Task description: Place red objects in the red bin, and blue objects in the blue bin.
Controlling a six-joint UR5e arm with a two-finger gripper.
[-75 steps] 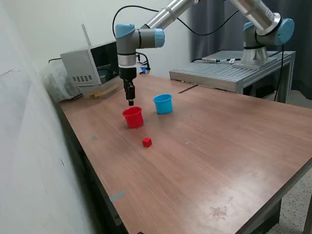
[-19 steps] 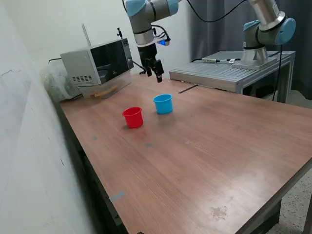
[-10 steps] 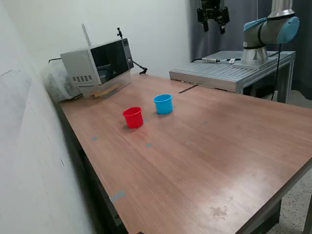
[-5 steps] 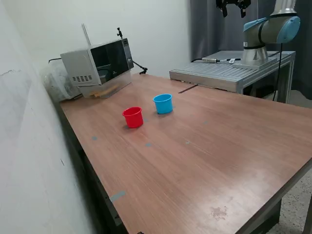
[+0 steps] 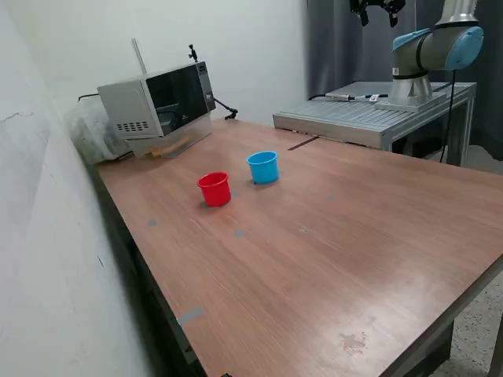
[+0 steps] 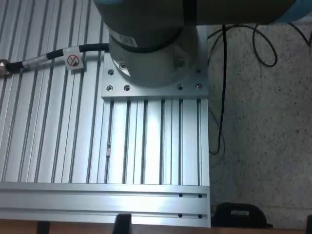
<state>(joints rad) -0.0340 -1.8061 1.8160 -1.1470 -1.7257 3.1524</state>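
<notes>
The red bin (image 5: 214,188), a small red cup, stands upright on the wooden table (image 5: 330,251). The blue bin (image 5: 263,166), a light blue cup, stands beside it towards the exterior view's right. No other red objects or blue objects show on the table, and the insides of the cups are hidden. My gripper (image 5: 376,8) hangs high at the top of the exterior view, far from both cups, open and empty. In the wrist view its fingertips (image 6: 122,222) only peek in at the edge, wide apart, over the slotted metal platform (image 6: 146,146).
A grey microwave-like box (image 5: 153,106) sits at the table's far corner. The aluminium platform (image 5: 369,114) carries the arm's base (image 5: 428,55). Black cables (image 6: 222,73) trail over the speckled floor. A white wall borders the exterior view's left.
The red cube that lay on the table near the red cup is gone from view. The arm has risen from above the red cup and swung far to the exterior view's upper right.
</notes>
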